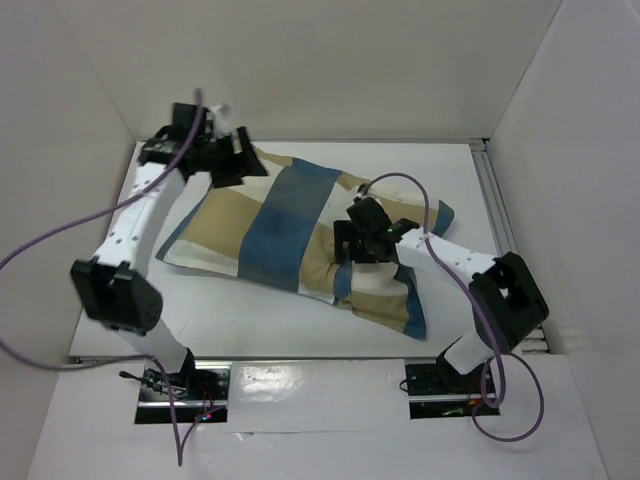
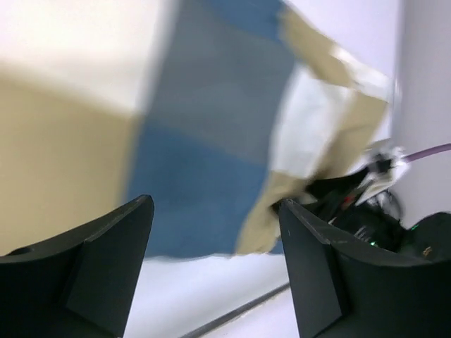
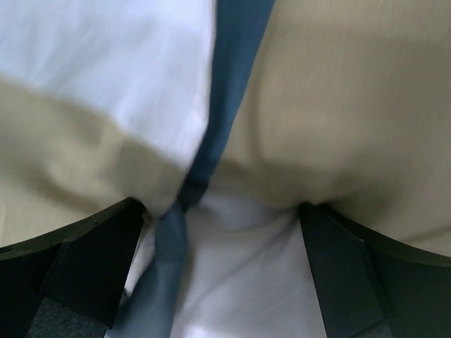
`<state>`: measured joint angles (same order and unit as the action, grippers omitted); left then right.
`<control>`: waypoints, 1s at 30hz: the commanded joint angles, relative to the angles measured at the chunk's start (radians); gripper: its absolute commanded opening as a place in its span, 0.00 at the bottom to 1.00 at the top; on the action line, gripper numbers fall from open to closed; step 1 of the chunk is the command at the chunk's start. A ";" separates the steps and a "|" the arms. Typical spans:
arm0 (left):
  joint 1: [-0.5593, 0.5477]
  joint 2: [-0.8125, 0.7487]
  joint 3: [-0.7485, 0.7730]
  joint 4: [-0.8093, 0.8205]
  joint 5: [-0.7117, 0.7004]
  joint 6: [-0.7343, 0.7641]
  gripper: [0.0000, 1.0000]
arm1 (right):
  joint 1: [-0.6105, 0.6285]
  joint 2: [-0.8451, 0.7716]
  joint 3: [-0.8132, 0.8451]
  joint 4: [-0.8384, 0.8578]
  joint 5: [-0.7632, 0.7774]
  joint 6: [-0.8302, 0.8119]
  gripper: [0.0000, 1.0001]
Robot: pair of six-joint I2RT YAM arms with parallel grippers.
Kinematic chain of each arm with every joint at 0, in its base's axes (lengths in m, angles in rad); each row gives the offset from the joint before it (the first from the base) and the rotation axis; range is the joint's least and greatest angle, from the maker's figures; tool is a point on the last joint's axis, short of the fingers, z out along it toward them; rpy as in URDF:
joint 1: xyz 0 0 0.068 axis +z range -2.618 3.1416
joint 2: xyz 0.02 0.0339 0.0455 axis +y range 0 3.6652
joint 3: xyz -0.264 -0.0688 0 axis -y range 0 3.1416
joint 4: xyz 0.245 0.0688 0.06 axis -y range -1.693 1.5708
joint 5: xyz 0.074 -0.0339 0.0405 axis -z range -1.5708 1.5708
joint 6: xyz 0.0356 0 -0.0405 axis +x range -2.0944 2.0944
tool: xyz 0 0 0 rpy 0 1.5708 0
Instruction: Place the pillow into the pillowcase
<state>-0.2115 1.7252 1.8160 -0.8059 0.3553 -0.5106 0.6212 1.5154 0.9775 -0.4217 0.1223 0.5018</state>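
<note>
Pillowcase (image 1: 290, 225) lies bulging mid-desk; left gripper (image 2: 215, 205) spread apart at its far-left corner, right gripper (image 3: 220, 205) spread against its right end.

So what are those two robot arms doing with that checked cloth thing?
They are working on a checked pillowcase that lies on the table. It looks puffy, as if something fills it, but no pillow shows. The left gripper is open by the case's far left corner and holds nothing. The right gripper is open too, pressed down onto the cloth on the right part of the case, with cloth bulging between its fingers.
</note>
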 commanded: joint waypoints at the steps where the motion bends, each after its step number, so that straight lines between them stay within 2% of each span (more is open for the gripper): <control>1: 0.151 -0.188 -0.208 -0.015 -0.110 -0.072 0.84 | -0.092 0.139 0.072 0.060 0.089 -0.012 0.99; 2: 0.235 -0.219 -0.328 0.006 -0.110 -0.087 0.85 | -0.104 0.167 0.129 0.070 0.102 -0.012 0.99; 5: 0.334 -0.309 -0.554 0.051 -0.102 -0.111 0.89 | -0.149 0.238 0.263 0.075 0.091 -0.048 0.99; 7: 0.403 -0.340 -0.669 0.062 -0.122 -0.126 0.93 | -0.158 0.247 0.314 0.064 0.091 -0.057 1.00; 11: 0.498 -0.415 -0.800 0.085 -0.157 -0.160 0.96 | -0.169 0.151 0.352 0.043 0.091 -0.057 1.00; 15: 0.602 -0.458 -0.848 0.097 -0.252 -0.201 1.00 | -0.193 -0.015 0.259 0.043 0.114 -0.045 1.00; 22: 0.659 -0.369 -0.897 0.286 -0.190 -0.246 1.00 | -0.340 -0.256 0.038 -0.005 -0.047 0.033 1.00; 24: 0.659 -0.301 -0.882 0.326 -0.115 -0.246 0.97 | -0.376 -0.300 -0.049 -0.026 -0.096 0.084 1.00; 28: 0.649 -0.199 -0.860 0.349 -0.088 -0.255 0.90 | -0.482 -0.455 -0.209 -0.075 -0.121 0.211 1.00; 29: 0.649 -0.187 -0.860 0.358 -0.066 -0.264 0.87 | -0.491 -0.478 -0.235 -0.098 -0.098 0.260 1.00; 30: 0.649 -0.178 -0.860 0.358 -0.056 -0.264 0.80 | -0.491 -0.497 -0.258 -0.098 -0.083 0.280 1.00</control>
<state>0.4397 1.5261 0.9333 -0.4961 0.2337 -0.7513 0.1501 1.0988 0.7692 -0.4599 0.0418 0.6495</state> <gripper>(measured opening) 0.826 0.999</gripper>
